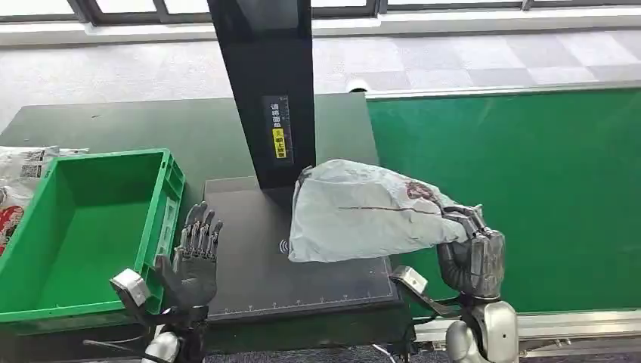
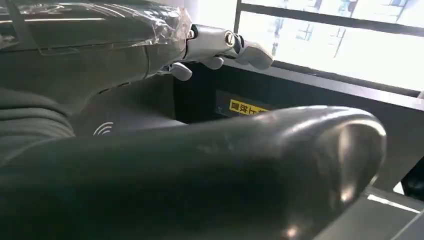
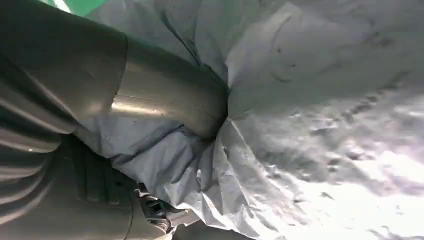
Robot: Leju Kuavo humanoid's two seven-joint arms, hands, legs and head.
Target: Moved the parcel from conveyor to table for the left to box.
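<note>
A soft grey plastic parcel (image 1: 355,212) hangs above the black scale platform (image 1: 257,272) in front of the dark upright post. My right hand (image 1: 472,253) grips its right end, and the right wrist view shows the thumb (image 3: 165,100) pressed into the crumpled grey wrap (image 3: 320,115). My left hand (image 1: 195,253) stands at the platform's left edge with fingers spread upward, holding nothing. In the left wrist view the thumb (image 2: 225,165) lies across the front, with the platform (image 2: 90,30) and the dark post (image 2: 220,45) beyond it. The green box (image 1: 83,227) sits left of my left hand, nothing inside.
The green conveyor belt (image 1: 529,181) runs along the right, its metal rail near my right arm. The black scanner post (image 1: 264,83) rises behind the platform. Several wrapped packages (image 1: 19,178) lie left of the box.
</note>
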